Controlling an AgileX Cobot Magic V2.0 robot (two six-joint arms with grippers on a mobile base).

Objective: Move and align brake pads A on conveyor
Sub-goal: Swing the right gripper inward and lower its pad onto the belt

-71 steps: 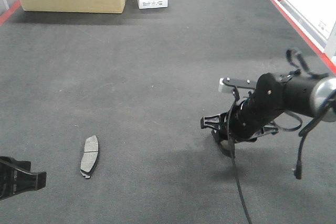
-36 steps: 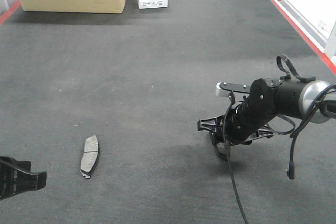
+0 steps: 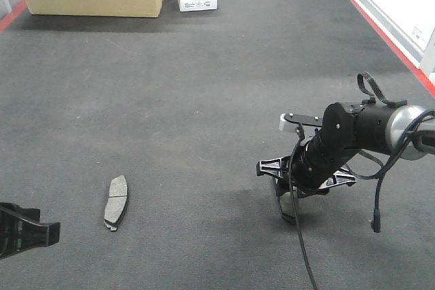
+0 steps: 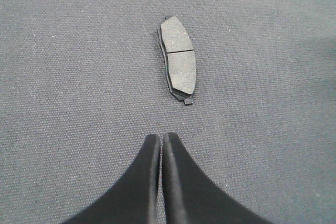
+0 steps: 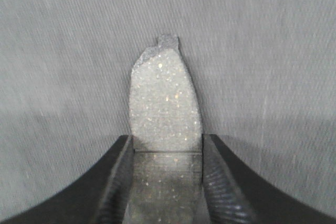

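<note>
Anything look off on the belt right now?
Nothing looks damaged or spilled. One loose pad lies flat, friction face up, on the conveyor, just ahead of the shut left gripper. The right gripper grips a second pad. Only these two pads show.

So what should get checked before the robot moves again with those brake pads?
1. Right gripper shut on the held brake pad: ok.
2. Held brake pad centred between the fingers: ok.
3. Held brake pad touching the conveyor: cannot tell.
4. Second brake pad lying flat on the conveyor, groove up: ok.
5. Left gripper shut, empty, apart from the second brake pad: ok.
</note>
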